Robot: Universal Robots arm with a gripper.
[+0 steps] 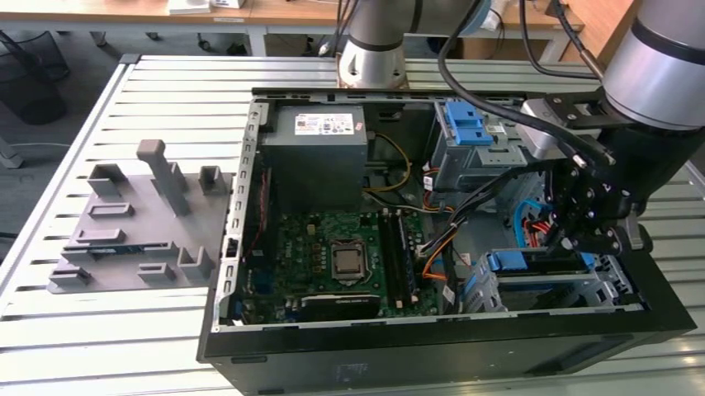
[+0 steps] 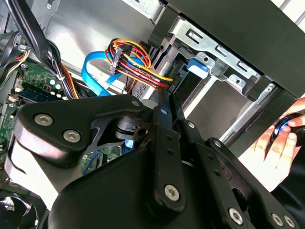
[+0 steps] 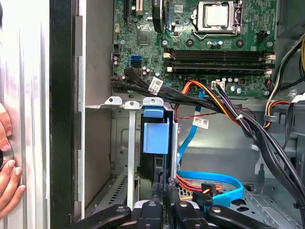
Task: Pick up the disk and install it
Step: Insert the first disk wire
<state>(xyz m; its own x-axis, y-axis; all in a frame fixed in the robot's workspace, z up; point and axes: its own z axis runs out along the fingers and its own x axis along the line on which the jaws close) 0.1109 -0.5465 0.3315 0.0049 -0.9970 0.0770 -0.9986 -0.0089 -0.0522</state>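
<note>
In the exterior view, one open computer case point(image 1: 441, 330) sits on the bench point(image 1: 165, 91), and one arm's tool point(image 1: 595, 235) hangs over the disk point(image 1: 529, 262) standing in its bay. In the first wrist view, the disk point(image 3: 156, 136) shows one blue end, a hand point(image 3: 7, 181) beside the case. In the second wrist view, the tool point(image 2: 167, 119) looks pinched nearly closed, holding nothing I can see; one hand point(image 2: 276, 148) rests outside

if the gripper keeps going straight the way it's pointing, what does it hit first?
Likely the blue carrier of the disk in the drive bay, straight ahead of the gripper in the first wrist view; depth is unclear.
</note>
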